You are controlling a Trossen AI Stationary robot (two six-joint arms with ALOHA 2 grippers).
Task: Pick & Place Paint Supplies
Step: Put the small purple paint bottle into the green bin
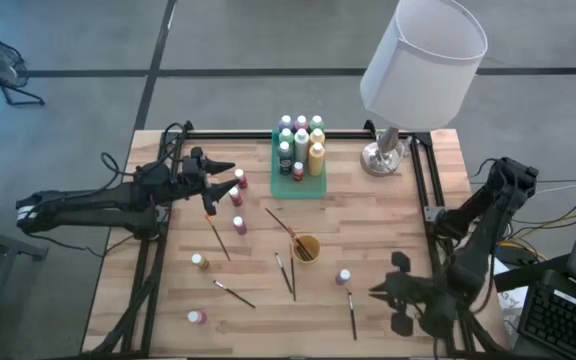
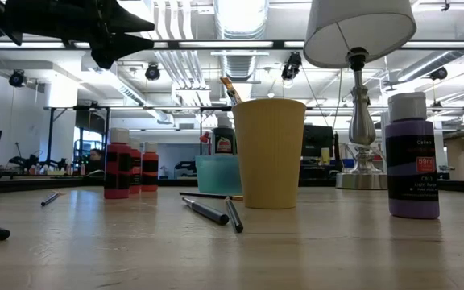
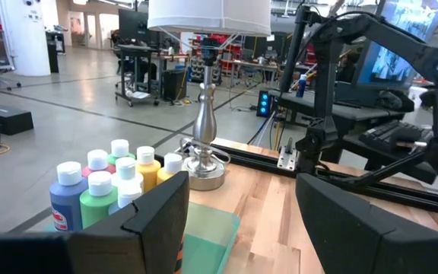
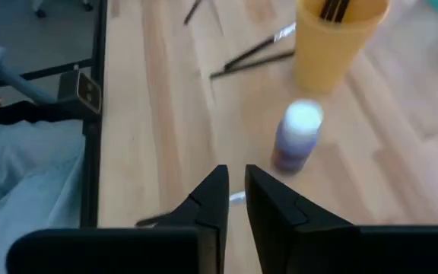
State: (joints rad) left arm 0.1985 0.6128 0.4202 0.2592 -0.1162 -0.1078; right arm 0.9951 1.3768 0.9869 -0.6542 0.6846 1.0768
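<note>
My right gripper [image 4: 236, 186] is nearly closed, holding nothing, above bare table [image 4: 158, 114]. A purple bottle [image 4: 296, 137] stands just ahead, the yellow cup [image 4: 333, 42] with brushes [image 4: 333, 7] beyond.

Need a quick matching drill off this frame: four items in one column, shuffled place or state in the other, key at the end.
Items
1. purple bottle
2. yellow cup
3. left gripper
4. lamp

Places or states
A. fingers spread open, above the table left of the green tray
B. stands at the table's far right corner, white shade
C. stands alone on the wood, right of the cup
D. mid-table, brushes standing in it

Pairs: 1-C, 2-D, 3-A, 4-B
</note>
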